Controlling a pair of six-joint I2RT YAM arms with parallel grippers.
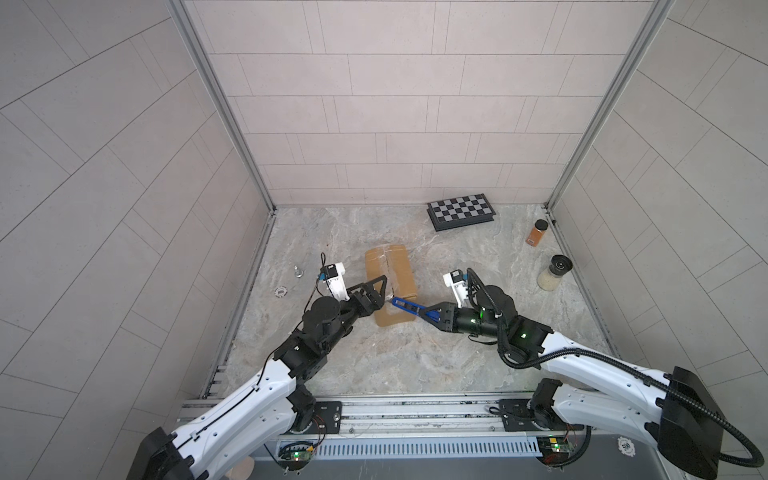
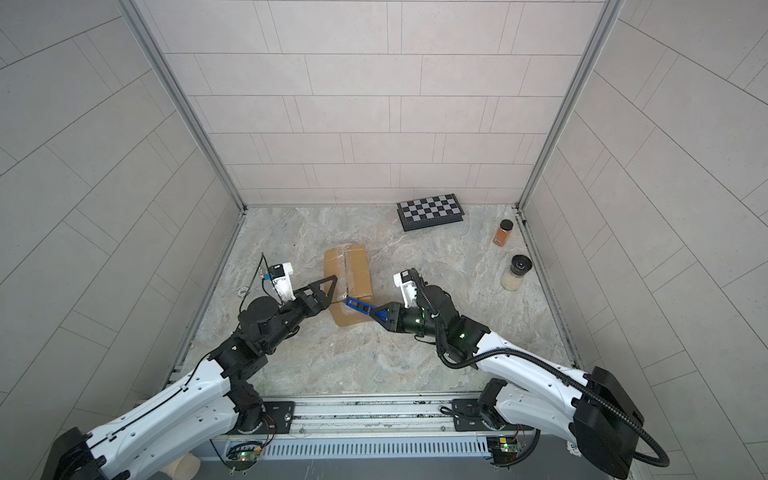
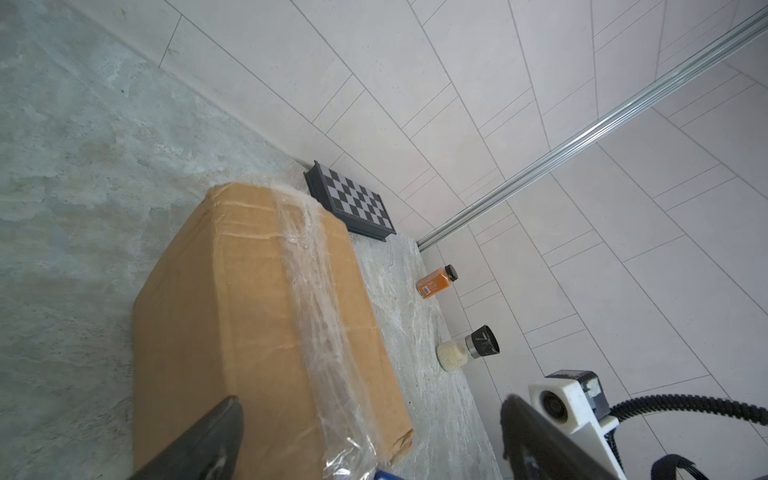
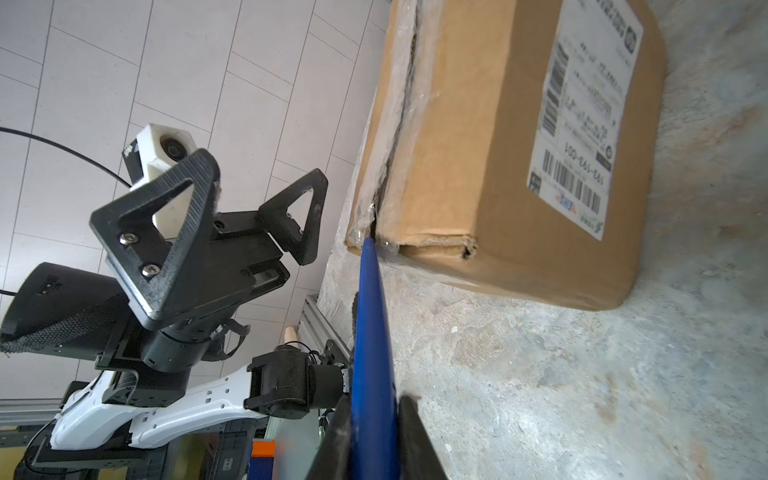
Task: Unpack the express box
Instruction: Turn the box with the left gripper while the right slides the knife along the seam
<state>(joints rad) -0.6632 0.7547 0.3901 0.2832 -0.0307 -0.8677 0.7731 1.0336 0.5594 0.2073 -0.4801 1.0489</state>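
The express box (image 1: 392, 274) (image 2: 353, 266) is a brown carton lying mid-table, with clear tape (image 3: 316, 291) along its top seam. A white shipping label (image 4: 582, 116) covers one side. My right gripper (image 1: 424, 311) (image 2: 379, 313) (image 4: 374, 401) is shut on a blue utility knife (image 1: 409, 306) (image 4: 371, 324). The knife's tip touches the near end of the seam, which shows a dark gap (image 4: 395, 124). My left gripper (image 1: 380, 293) (image 2: 329, 291) (image 3: 370, 401) (image 4: 262, 166) stands open over the box's near left corner, holding nothing.
A black-and-white checkered case (image 1: 461, 211) lies by the back wall. An orange spice jar (image 1: 537, 232) and a black-lidded jar of white grains (image 1: 555, 272) stand at the right wall. A small metal piece (image 1: 297, 271) and a round chip (image 1: 281, 291) lie at the left.
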